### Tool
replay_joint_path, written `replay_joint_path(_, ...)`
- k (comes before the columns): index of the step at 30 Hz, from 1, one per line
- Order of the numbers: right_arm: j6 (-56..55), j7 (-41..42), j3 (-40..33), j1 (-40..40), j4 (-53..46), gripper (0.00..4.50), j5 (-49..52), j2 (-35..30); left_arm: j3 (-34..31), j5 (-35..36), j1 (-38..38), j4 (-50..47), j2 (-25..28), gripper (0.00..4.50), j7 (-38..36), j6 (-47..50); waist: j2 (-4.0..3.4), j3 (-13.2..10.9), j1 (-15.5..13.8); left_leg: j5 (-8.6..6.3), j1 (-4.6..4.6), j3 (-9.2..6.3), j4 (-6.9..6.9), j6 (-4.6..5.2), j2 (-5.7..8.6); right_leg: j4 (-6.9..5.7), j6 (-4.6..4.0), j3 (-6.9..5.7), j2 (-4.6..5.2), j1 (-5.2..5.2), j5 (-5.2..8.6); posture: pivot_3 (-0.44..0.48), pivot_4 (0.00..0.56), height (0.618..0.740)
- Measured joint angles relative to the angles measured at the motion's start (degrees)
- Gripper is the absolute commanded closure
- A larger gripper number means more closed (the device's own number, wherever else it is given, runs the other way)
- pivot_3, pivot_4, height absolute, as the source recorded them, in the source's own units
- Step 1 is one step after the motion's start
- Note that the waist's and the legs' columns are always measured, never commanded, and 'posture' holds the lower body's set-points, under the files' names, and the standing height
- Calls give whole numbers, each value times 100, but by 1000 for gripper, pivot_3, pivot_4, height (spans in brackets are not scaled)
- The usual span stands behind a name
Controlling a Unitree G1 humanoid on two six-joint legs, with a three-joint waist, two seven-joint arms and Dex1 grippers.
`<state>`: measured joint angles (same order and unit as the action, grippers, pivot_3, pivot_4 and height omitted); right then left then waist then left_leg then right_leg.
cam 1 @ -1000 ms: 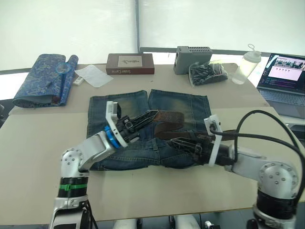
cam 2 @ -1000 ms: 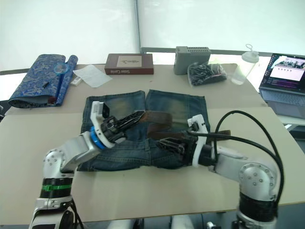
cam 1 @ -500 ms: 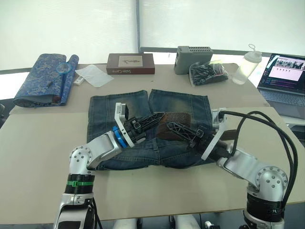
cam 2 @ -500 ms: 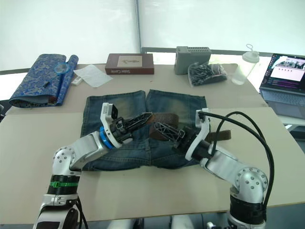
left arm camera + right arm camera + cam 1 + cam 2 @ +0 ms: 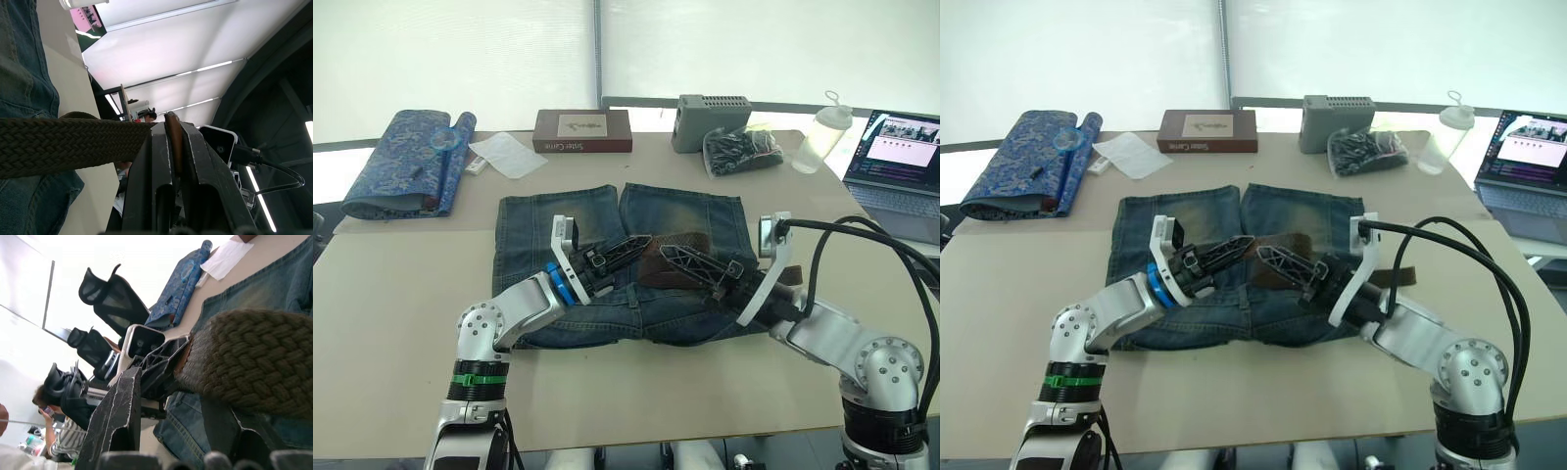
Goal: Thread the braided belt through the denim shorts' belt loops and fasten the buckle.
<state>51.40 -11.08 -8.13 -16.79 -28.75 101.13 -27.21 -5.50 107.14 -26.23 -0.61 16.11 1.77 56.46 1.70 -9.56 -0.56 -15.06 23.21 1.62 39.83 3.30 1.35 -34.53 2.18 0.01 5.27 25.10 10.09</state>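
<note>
The denim shorts [image 5: 705, 215] lie flat mid-table, legs pointing away from me. The braided belt [image 5: 695, 241] lies across them, and its far end trails off the shorts' right side [image 5: 1400, 277]. My left gripper [image 5: 641, 245] hovers over the shorts' middle, shut on a thin brown edge of the belt [image 5: 73, 147]. My right gripper [image 5: 670, 253] meets it tip to tip from the right. It is open, and the braided strap [image 5: 254, 357] lies over one of its fingers [image 5: 117, 421]. The buckle is hidden, but a belt loop shows at the middle of the waistband.
At the back stand a blue patterned fabric roll [image 5: 401, 162], white paper [image 5: 506, 154], a brown box [image 5: 581, 130], a grey device [image 5: 710, 119], a bag of black parts [image 5: 739, 152] and a bottle [image 5: 820, 137]. A laptop [image 5: 901, 166] sits far right. Black cables [image 5: 862, 235] loop off my right arm.
My right gripper has risen a little and turned, still at the belt near my left gripper's tips. My left gripper has edged right with the belt.
</note>
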Motion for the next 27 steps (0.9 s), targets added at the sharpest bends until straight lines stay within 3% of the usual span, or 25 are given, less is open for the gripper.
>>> replay_joint_path(7, -334, 96, 85, -9, 124, 2544, -533, 156, 10, 0, 32, -84, 11, 4500, 5, 0, 0, 0, 0, 0, 1, 0, 0, 0, 0, 0, 1, 0, 0, 0, 0, 0, 150, 740)
replay_joint_path(13, -349, 237, 101, -12, 143, 4423, -841, 166, 29, -106, 111, -109, 50, 4500, -31, 1, 0, 0, -2, 0, 0, 0, 0, 0, 0, 0, 0, 0, 0, 1, 0, 0, 150, 740)
replay_joint_path(23, -368, 315, 296, -179, 175, 4473, -1871, 326, 100, -1497, 383, -782, 553, 4500, -933, -54, -1, 0, 10, 0, 0, 4, -2, 0, -1, -1, -1, 2, -3, 5, 1, 0, 150, 740)
replay_joint_path(27, -368, 624, 328, -410, -110, 4473, -2457, -288, 262, -1948, 430, -1153, 623, 4500, -1294, -94, -5, -3, -18, 0, 3, 4, -1, 1, 3, 11, -9, 0, 1, 2, 5, 0, 150, 740)
